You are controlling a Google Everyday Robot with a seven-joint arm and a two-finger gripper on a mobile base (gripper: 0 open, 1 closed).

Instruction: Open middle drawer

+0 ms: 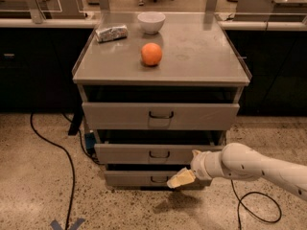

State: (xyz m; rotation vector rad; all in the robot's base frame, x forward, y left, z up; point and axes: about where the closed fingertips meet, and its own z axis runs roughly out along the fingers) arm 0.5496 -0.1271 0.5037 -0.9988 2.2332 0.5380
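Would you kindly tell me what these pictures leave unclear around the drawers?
Camera view:
- Inside the grey metal middle drawer: hidden in shadow under the top drawer.
- Bottom drawer front, right part: covered by the cream end effector low before it.
- White robot arm: cut off at the right edge.
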